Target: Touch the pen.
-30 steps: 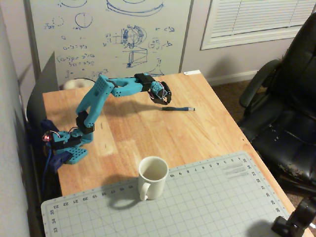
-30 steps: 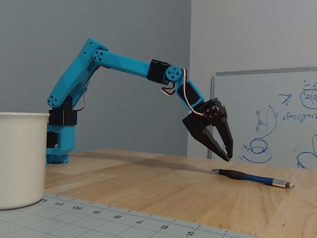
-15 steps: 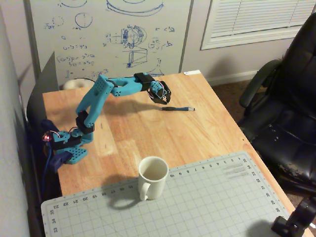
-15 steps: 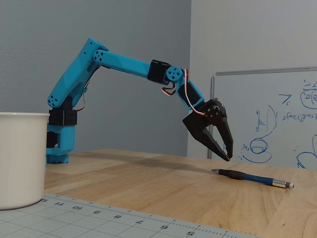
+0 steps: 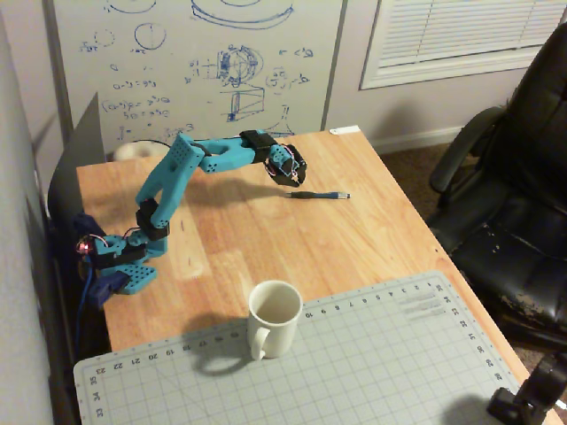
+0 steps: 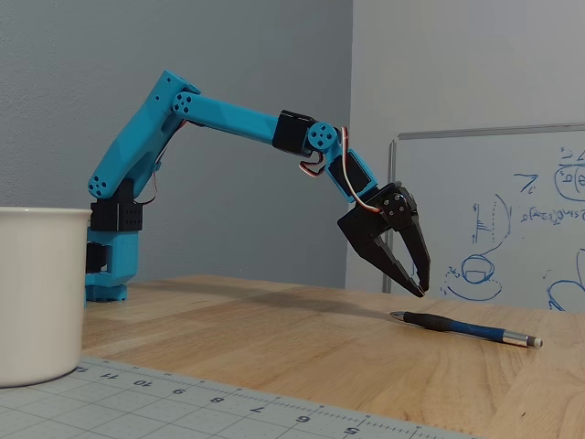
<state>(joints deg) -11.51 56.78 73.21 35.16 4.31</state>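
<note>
The pen [image 5: 321, 194] is thin and dark blue with a small silvery tip. It lies flat on the wooden table [image 5: 354, 239], right of the arm in a fixed view. In the low fixed view the pen [image 6: 466, 327] lies with its tip to the left. My gripper [image 6: 422, 291], black on a blue arm, points down and hovers a little above the pen's pointed left end without touching it. The jaws look shut, tips together, holding nothing. In the high fixed view the gripper [image 5: 288, 173] sits just left of the pen's end.
A white mug [image 5: 273, 317] stands on a grey cutting mat [image 5: 372, 354] at the table's near edge. It also shows in the low fixed view [image 6: 37, 293]. A whiteboard [image 5: 195, 62] stands behind the table. A black office chair [image 5: 514, 195] is at the right.
</note>
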